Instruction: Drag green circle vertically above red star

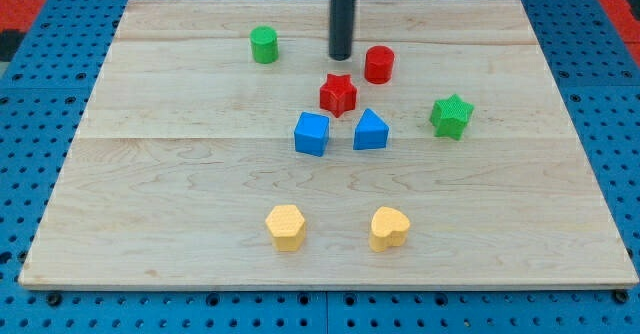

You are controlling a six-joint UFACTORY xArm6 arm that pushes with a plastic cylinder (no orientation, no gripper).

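The green circle (264,45) stands near the view's top, left of centre. The red star (338,94) lies lower and to its right, near the board's middle. My tip (341,56) is just above the red star, apart from it, and well to the right of the green circle. A red circle (379,64) stands close to the tip's right.
A blue cube (311,133) and a blue triangular block (370,130) lie just below the red star. A green star (451,115) is at the right. A yellow hexagon (286,226) and a yellow heart (389,228) lie near the bottom. The wooden board (150,174) sits on a blue pegboard.
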